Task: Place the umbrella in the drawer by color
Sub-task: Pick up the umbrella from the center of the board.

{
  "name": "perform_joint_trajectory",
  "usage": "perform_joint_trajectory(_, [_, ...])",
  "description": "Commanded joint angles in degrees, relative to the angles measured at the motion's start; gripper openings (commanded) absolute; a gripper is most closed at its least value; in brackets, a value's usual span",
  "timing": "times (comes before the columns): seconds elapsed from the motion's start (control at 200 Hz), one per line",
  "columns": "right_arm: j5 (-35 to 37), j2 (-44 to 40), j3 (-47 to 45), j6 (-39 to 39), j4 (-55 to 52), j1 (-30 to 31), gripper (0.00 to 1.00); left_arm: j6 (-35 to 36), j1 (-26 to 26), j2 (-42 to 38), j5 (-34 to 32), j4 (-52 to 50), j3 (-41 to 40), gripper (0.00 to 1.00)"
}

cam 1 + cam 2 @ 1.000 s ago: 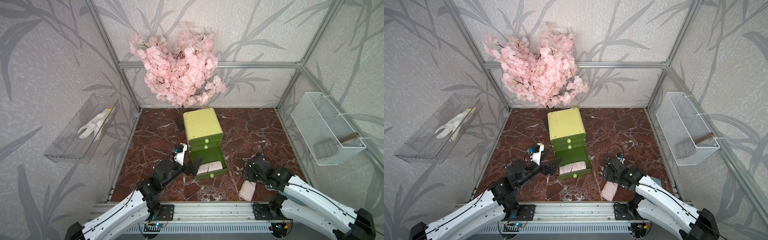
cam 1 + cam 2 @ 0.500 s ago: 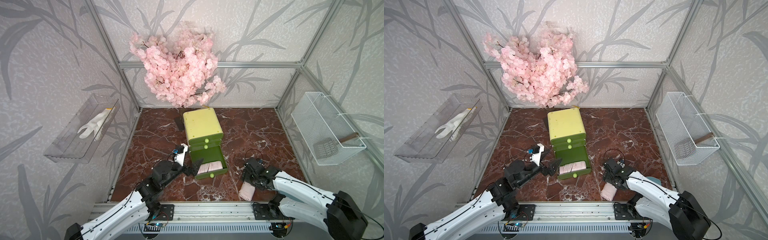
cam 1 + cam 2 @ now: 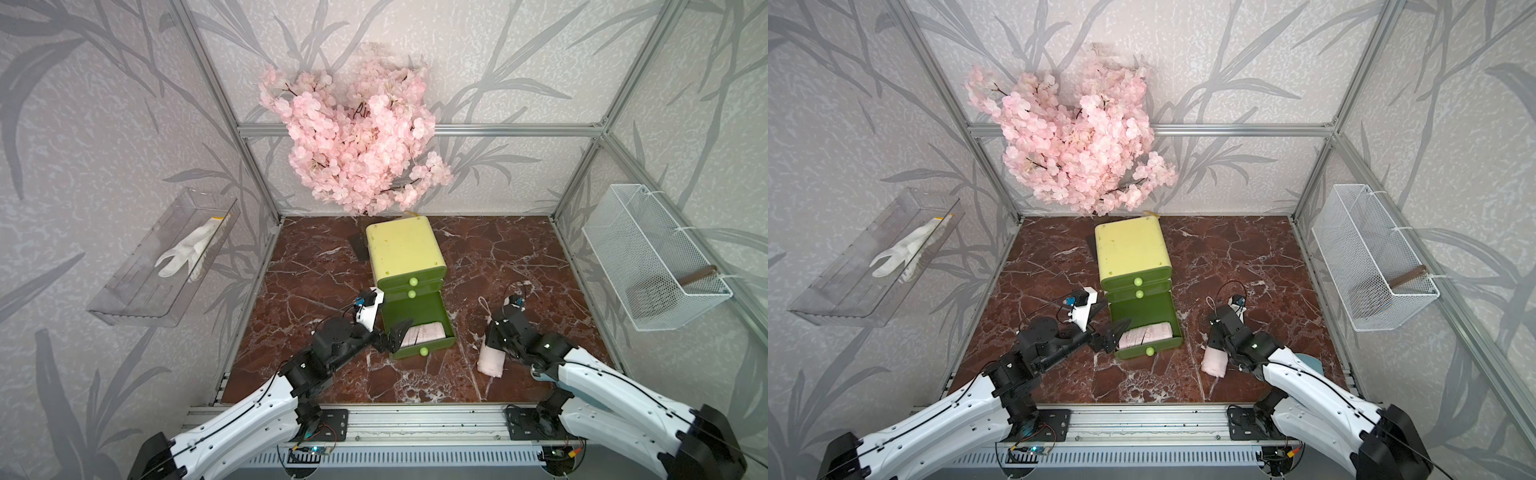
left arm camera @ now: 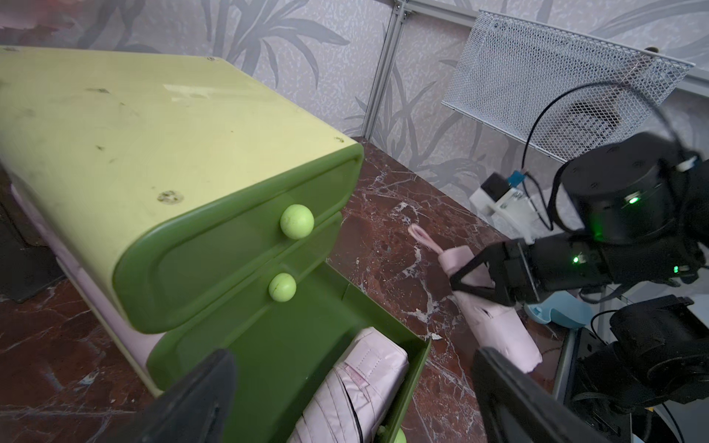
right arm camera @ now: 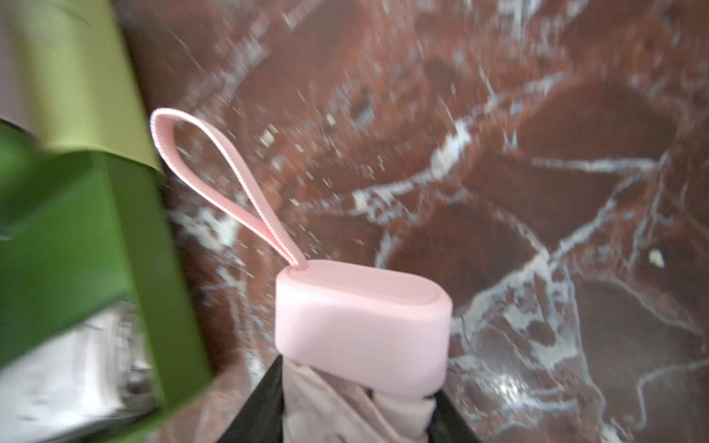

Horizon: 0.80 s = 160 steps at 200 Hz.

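**Pink umbrella** (image 3: 490, 360), folded. It lies on the marble floor (image 3: 311, 257) in the near right part of the scene, to the right of the open drawer and clear of it. Its handle end points far and its cloth end points near. The wrist strap (image 5: 215, 176) loops out over the floor from the handle.

**Right gripper** (image 5: 360, 414). I see its jaws closed around the umbrella just below the handle, one finger against the fabric on each side. It reads as a grip. The wrist view is blurred, so I cannot judge how firmly they press, nor whether the umbrella is lifted off the floor.

**Drawer** (image 3: 417, 353). This is the lowest of three in the green cabinet (image 3: 403, 249), pulled out toward the near side. The two above it are shut. A second folded pink umbrella (image 3: 422, 332) lies inside, against the drawer's near front.

**Left gripper** (image 3: 1113, 318). Its jaws are spread wide with nothing between them. It hovers at the near left corner of the open drawer.

**Surroundings.** A pink blossom branch (image 3: 357, 137) hangs at the far wall behind the cabinet. A white wire basket (image 3: 648, 257) is on the right wall. A clear shelf (image 3: 137, 291) holding a white glove (image 3: 187, 253) is on the left wall.
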Motion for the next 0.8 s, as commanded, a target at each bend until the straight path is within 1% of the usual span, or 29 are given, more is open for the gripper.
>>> perform_joint_trajectory(0.0, [5.4, -6.2, 1.6, -3.1, 13.7, -0.3, 0.38, 1.4, -1.8, 3.1, 3.3, 6.6, 3.1, 1.0])
perform_joint_trajectory(0.09, [5.6, -8.6, 0.2, -3.3, 22.6, -0.3, 0.37, 3.7, -4.6, 7.3, 4.8, 9.7, 5.6, 1.0])
perform_joint_trajectory(0.2, [5.0, -9.2, -1.7, -1.1, 31.7, -0.2, 0.37, 6.9, -8.8, 13.9, 6.0, 11.3, 10.0, 1.0])
perform_joint_trajectory(0.325, [3.1, -8.1, -2.2, 0.6, 37.7, 0.4, 0.37, 9.2, -12.4, 21.9, 6.1, 12.1, 15.5, 1.0])
perform_joint_trajectory(0.445, [1.0, -8.1, -2.4, 2.1, 39.4, 0.9, 0.37, 9.7, -13.0, 28.4, 5.9, 11.9, 19.5, 1.0])
perform_joint_trajectory(0.58, [-1.3, -10.2, -2.8, 4.5, 39.3, 1.4, 0.37, 10.7, -13.0, 33.6, 5.2, 9.6, 23.5, 1.0])
perform_joint_trajectory(0.68, [-3.2, -11.6, -2.6, 5.5, 38.5, 2.1, 0.37, 10.6, -12.9, 37.0, 4.6, 8.3, 26.2, 0.97])
perform_joint_trajectory(0.795, [-4.7, -12.5, -2.4, 5.6, 37.2, 3.0, 0.37, 10.2, -12.8, 39.8, 6.1, 9.0, 28.6, 0.92])
